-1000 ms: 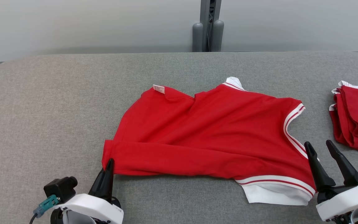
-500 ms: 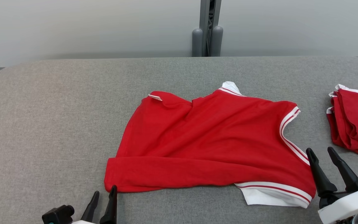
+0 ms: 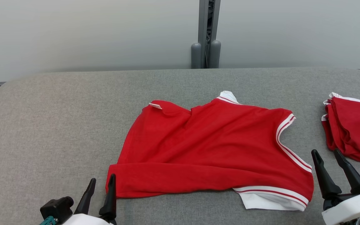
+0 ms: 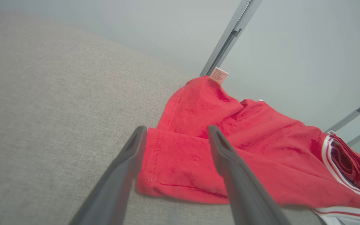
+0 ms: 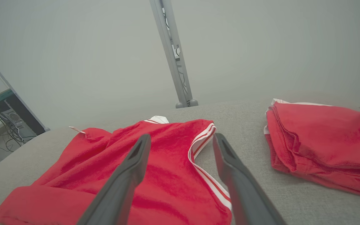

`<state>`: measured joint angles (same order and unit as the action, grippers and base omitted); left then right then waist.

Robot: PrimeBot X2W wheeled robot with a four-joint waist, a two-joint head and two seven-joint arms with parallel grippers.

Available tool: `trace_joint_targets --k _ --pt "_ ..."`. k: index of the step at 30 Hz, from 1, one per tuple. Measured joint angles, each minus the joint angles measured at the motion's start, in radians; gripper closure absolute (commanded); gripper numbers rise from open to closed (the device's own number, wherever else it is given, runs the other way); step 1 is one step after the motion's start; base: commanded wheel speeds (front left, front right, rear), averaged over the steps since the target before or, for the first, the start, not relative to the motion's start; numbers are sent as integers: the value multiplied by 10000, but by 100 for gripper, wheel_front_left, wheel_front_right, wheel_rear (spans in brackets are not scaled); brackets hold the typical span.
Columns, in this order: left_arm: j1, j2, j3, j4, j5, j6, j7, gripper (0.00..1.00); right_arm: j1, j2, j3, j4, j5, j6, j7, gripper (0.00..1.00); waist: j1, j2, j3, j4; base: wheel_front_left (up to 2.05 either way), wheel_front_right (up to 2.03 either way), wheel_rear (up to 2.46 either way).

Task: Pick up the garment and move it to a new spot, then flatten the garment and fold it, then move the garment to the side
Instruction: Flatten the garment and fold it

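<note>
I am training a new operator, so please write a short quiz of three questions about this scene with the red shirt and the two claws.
1. True or false: the left claw is shut on the red shirt.
2. Where does the folded red pile lie? A) on top of the shirt; B) to the robot's right of the shirt, apart from it; C) to the robot's left of the shirt.
3. Fill in: a small pale ____ sticks up at the shirt's far left corner.
Key: 1 false, it is open at the shirt's near left corner; 2 B; 3 label.
</note>
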<state>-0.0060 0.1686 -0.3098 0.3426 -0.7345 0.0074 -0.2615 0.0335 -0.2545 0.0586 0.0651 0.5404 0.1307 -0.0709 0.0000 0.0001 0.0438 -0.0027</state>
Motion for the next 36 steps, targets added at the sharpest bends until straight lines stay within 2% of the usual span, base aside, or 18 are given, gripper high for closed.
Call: trace_joint_targets --k 11,19,27,36 --pt "58 201 -23 -1267 1095 612 2 0 35 575 -345 -372 -1298 0 -117 0 0 0 -520 -92 0 0 0" --pt "515 499 -48 -2157 1333 1085 207 0 197 1237 -466 -713 -2278 0 -113 0 0 0 -730 -5 0 0 0" --pt "1053 658 -21 -2706 1352 1423 295 0 447 1647 -554 -892 -2606 0 -132 0 0 0 -843 45 0 0 0" --pt "1173 736 -19 -2838 1365 1565 336 0 541 1848 -474 -767 -2692 0 -174 0 0 0 -906 -48 0 0 0"
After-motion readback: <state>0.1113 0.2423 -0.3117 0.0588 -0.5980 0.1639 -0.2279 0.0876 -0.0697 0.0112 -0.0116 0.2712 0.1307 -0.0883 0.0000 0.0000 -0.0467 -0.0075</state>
